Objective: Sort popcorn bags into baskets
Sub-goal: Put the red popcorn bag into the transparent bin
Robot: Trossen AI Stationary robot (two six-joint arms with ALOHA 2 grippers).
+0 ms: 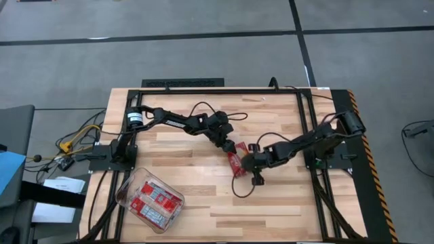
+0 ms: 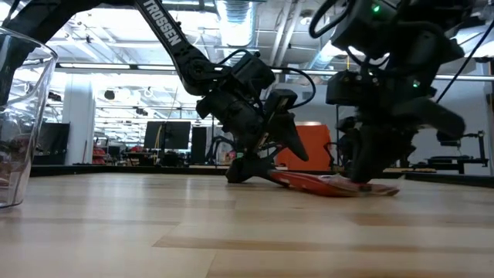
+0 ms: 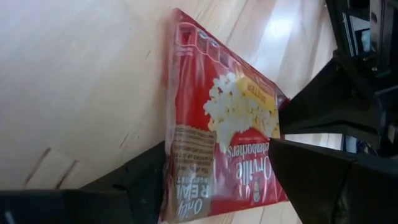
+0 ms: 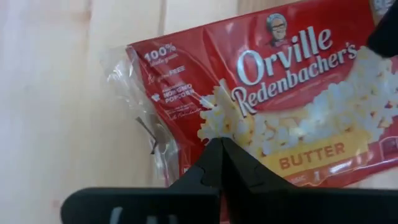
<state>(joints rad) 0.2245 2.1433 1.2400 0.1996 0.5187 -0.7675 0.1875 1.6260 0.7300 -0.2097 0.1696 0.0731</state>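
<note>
One red popcorn bag (image 1: 236, 163) with a yellow-cream popcorn picture lies at the table's middle, between my two grippers. My left gripper (image 1: 227, 146) comes from the left and is part open around the bag's end toward the far left. My right gripper (image 1: 253, 163), shut, stands on the bag's other end. In the low view the bag (image 2: 316, 182) slants, with one end raised and the other on the wood. The clear tub (image 1: 126, 190) at the near left holds several more red packets (image 1: 153, 200). My left gripper (image 3: 217, 144) has the bag's short end (image 3: 186, 186) between its two parted fingers, not yet pinched. It comes in slanting from the far left. That end (image 2: 270, 173) is lifted off the table. My right gripper (image 4: 221, 148) presses its shut fingertips down on the bag's printed face (image 4: 249, 134), near a long edge. It comes from above, pointing down. The end under it (image 2: 374, 188) stays flat on the table.
Bare wooden tabletop (image 1: 285, 210) lies near and to the right of the bag. The tub (image 2: 23, 116) stands close at the low view's left edge. Black frame rails (image 1: 308, 122) run along the table's sides, and cables (image 1: 237, 190) loop near the right gripper.
</note>
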